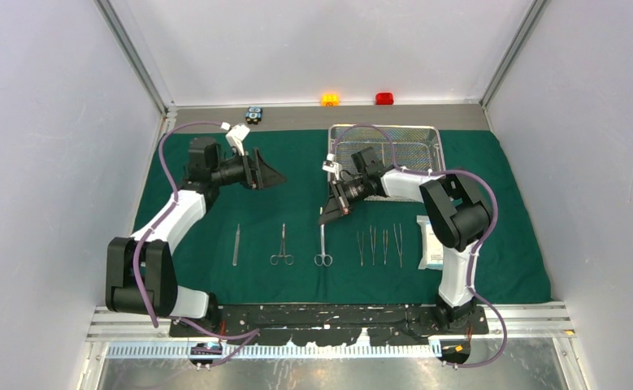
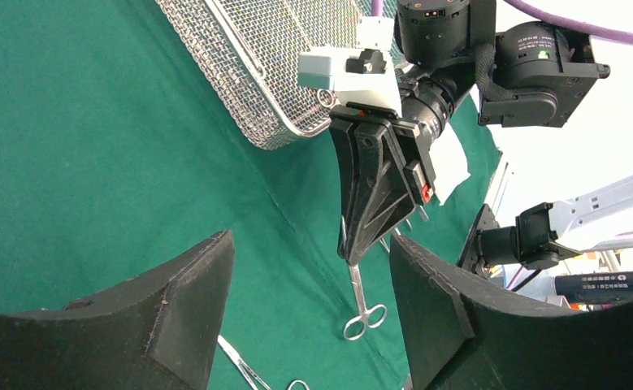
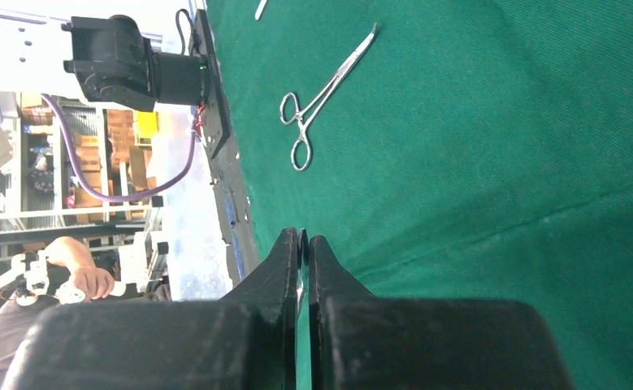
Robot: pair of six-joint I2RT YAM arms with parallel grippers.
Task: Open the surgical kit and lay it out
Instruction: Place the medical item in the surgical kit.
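Right hand (image 1: 331, 213): we see its jaws pinched narrow on the blade end of the scissors (image 1: 323, 250), with the rings pointing away from the hand toward the arm bases.
Left hand (image 1: 270, 173): spread wide, empty, hovering well apart.
Handling: we judge the scissors to be light, stiff, slippery steel, best gripped at the shank.
Beside the hand: forceps (image 1: 281, 246) on one side, tweezers (image 1: 380, 246) on the other.
Room: bare green cloth (image 1: 492, 268) between the neighbours, and the mesh tray (image 1: 394, 142) behind the hand.
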